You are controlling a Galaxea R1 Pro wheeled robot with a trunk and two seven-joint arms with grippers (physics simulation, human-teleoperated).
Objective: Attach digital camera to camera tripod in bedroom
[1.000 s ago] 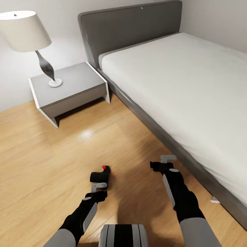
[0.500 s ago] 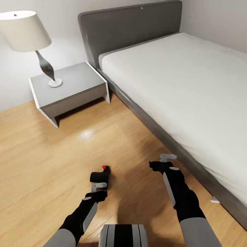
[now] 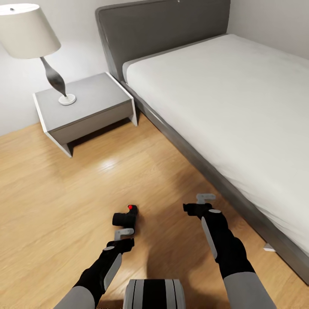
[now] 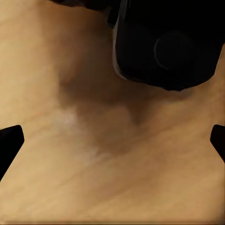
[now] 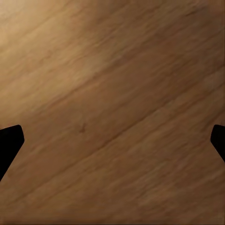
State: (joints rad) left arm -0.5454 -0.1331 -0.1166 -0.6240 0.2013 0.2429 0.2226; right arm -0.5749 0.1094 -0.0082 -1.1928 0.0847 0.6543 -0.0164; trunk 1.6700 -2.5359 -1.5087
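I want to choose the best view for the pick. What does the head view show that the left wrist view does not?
Head view alone: the bed, the nightstand with its lamp, and both arms, with the left end effector just short of the digital camera. Left wrist view alone: the digital camera close up, its round part visible, ahead of widely spread dark fingertips. Both share the camera and the wood floor.

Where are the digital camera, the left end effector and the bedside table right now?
digital camera (image 3: 125, 218), head view, on its black body lying on the floor.
left end effector (image 3: 124, 233), head view, midway between its black fingertips, just short of the camera.
bedside table (image 3: 92, 92), head view, on its bare grey top.
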